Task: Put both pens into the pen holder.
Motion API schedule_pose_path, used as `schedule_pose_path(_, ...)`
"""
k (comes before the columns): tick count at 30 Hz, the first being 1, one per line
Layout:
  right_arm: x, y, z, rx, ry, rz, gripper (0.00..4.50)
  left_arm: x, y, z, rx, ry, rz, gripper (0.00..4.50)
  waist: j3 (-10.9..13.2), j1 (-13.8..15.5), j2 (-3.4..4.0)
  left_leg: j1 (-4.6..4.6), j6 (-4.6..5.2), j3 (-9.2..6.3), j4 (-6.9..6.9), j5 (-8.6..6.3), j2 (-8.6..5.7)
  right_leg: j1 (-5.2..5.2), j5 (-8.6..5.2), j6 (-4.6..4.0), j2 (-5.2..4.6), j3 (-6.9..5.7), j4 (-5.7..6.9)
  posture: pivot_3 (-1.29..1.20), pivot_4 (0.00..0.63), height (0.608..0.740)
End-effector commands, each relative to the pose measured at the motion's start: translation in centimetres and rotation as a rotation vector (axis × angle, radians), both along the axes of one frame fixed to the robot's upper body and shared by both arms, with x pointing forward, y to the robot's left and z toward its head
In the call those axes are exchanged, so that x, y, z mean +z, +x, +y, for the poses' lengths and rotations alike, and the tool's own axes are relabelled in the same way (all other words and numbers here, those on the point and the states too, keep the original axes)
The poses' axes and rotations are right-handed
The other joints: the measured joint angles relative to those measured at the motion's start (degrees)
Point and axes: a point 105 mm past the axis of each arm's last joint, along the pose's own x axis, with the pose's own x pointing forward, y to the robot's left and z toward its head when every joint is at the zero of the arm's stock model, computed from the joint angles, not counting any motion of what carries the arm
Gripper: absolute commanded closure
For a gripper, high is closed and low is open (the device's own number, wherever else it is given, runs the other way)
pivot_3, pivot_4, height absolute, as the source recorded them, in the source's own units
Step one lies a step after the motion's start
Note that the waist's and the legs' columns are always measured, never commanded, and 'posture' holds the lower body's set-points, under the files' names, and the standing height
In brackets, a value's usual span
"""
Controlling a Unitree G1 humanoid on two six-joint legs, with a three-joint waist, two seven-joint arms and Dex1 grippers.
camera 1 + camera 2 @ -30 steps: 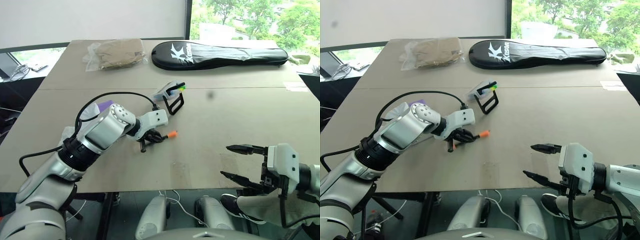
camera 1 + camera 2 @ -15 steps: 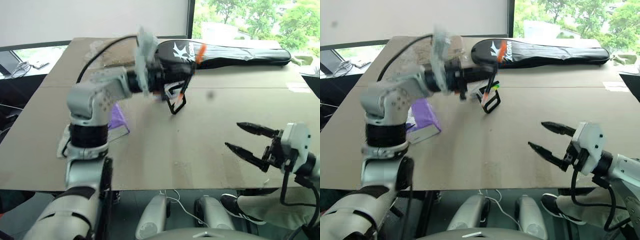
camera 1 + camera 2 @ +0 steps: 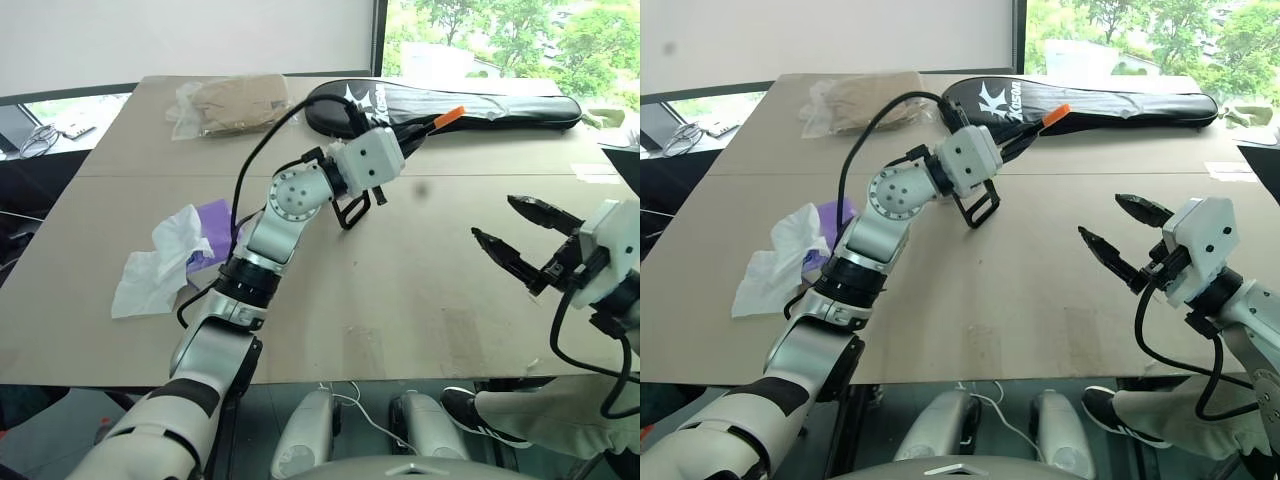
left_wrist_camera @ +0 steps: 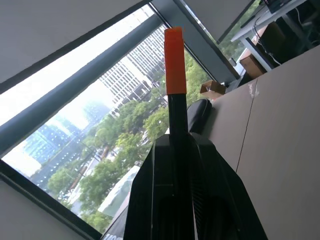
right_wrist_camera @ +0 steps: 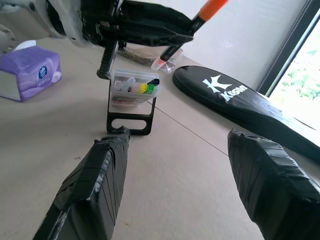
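- Left hand (image 3: 415, 128) clamped on orange-tipped pen (image 3: 437, 121), aloft beside pen holder (image 5: 135, 86) on tabletop (image 3: 400, 290); not yet inserted.
- Right hand (image 3: 1110, 232) apart, empty, hovering well clear.
- Second pen already in holder; only one insertion left.

A: Desk (image 3: 420, 300), rear edge?
B: Racket bag (image 3: 480, 108) right, wrapped bundle (image 3: 235, 103) left.
A: Middle?
B: Pen holder (image 5: 134, 90), in front of the bag; pen (image 3: 432, 122) above it.
A: Left side?
B: Tissue pack (image 5: 30, 72), crumpled tissue (image 3: 160, 262) beside it.
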Motion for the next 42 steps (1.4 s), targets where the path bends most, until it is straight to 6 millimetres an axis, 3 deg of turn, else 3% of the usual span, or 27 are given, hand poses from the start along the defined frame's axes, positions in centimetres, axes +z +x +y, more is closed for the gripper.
schedule_pose_path(1,1.4,-0.5,-0.2,-0.002,-0.018,-0.050,1.15,0.9,-0.3,0.7,0.010,-0.028,-0.069,4.43,0.0,0.0,0.00,0.01,0.00,0.00,0.00,0.00,0.01,0.00,0.00,0.00,0.04,-0.03,0.01,0.00,0.150,0.740)
schedule_pose_path(15,1.1,-0.5,-0.1,0.012,-0.029,-0.038,1.15,-0.8,1.2,3.8,0.115,-0.047,-0.011,4.43,0.0,0.0,0.00,0.03,0.01,-0.01,0.05,0.00,0.02,0.00,0.01,0.01,0.14,-0.19,0.08,0.00,0.150,0.740)
schedule_pose_path(23,1.0,-0.5,-0.1,0.018,-0.036,-0.030,1.15,-2.2,1.2,4.3,0.113,-0.041,0.036,4.43,0.0,-0.1,0.01,0.03,0.01,0.00,0.06,-0.01,0.02,0.01,0.01,0.01,0.14,-0.19,0.07,0.00,0.150,0.740)
schedule_pose_path(26,0.9,-0.4,0.0,0.020,-0.037,-0.028,1.15,-2.7,1.2,4.8,0.121,-0.043,0.047,3.38,0.0,0.0,0.01,0.02,0.01,-0.01,0.07,-0.01,0.02,0.01,0.01,0.01,0.14,-0.19,0.08,0.00,0.150,0.740)
schedule_pose_path(28,0.9,-0.5,0.0,0.022,-0.037,-0.026,1.15,-2.6,1.5,5.2,0.149,-0.046,0.033,2.38,0.0,0.0,0.01,0.02,0.01,0.01,0.07,-0.01,0.02,0.01,0.01,0.01,0.13,-0.19,0.07,0.00,0.150,0.740)
schedule_pose_path(30,0.8,-0.4,0.1,0.025,-0.036,-0.023,1.15,-1.6,1.0,5.5,0.141,-0.090,0.003,1.56,0.0,-0.1,0.01,0.02,0.01,0.01,0.07,-0.01,0.02,0.01,0.01,0.01,0.13,-0.19,0.07,0.00,0.150,0.740)
schedule_pose_path(33,0.7,-0.3,0.1,0.028,-0.038,-0.021,1.15,0.0,-0.8,5.4,0.036,-0.204,0.036,1.56,0.0,-0.1,0.01,0.02,0.01,0.00,0.07,-0.01,0.03,0.00,0.01,0.01,0.10,-0.18,0.08,0.00,0.150,0.740)
schedule_pose_path(35,0.3,-0.2,0.0,0.025,-0.053,-0.008,1.15,0.7,-2.1,5.7,-0.044,-0.314,0.162,1.56,0.0,-0.1,0.01,0.01,0.01,-0.02,0.07,-0.01,0.04,0.00,0.01,0.01,0.01,-0.18,0.07,0.00,0.150,0.740)
schedule_pose_path(37,-0.2,-0.1,-0.2,0.019,-0.070,0.005,1.15,0.4,-3.4,6.1,-0.101,-0.378,0.320,1.56,0.0,-0.2,0.03,0.01,0.01,-0.01,0.07,-0.01,0.05,0.00,0.01,0.01,-0.10,-0.14,0.06,0.00,0.150,0.740)
schedule_pose_path(42,-1.9,0.4,-0.9,-0.005,-0.091,0.064,1.15,-3.1,-6.0,8.9,-0.080,-0.381,0.662,1.56,0.0,-0.7,0.09,0.08,0.01,-0.04,0.06,-0.01,0.12,0.01,0.00,-0.02,-0.05,-0.04,0.09,0.00,0.150,0.740)
